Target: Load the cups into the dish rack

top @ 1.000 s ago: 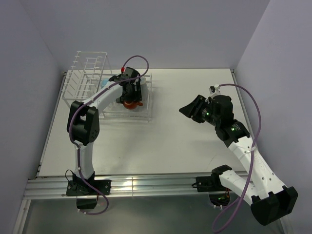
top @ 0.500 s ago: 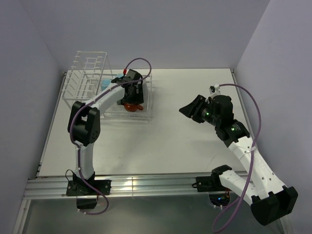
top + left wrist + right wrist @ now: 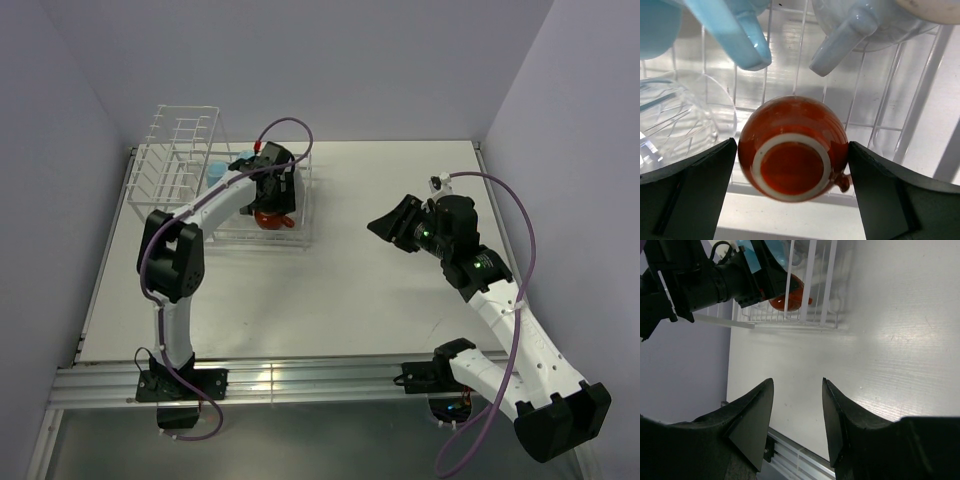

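Observation:
The orange-red cup (image 3: 792,150) lies upside down in the white wire dish rack (image 3: 303,236), its ringed base facing the left wrist camera. My left gripper (image 3: 791,145) is open, one finger on each side of that cup with a thin gap on both sides. In the top view the left gripper (image 3: 270,195) hangs over the cup (image 3: 268,217). Behind it in the rack sit a light blue mug (image 3: 735,35), a pale grey-blue mug (image 3: 860,25) and a clear glass tumbler (image 3: 675,125). My right gripper (image 3: 385,225) hovers open and holds nothing above the table.
The rack's tall upright grid (image 3: 180,130) stands at the far left, close to the left wall. In the right wrist view, the rack (image 3: 825,305) and left arm (image 3: 705,280) lie ahead of the right gripper (image 3: 797,385). An aluminium rail (image 3: 300,380) runs along the table's near edge.
My left gripper's jaws have opened a little wider around the orange-red cup, which now rests in the rack. The right arm has not moved.

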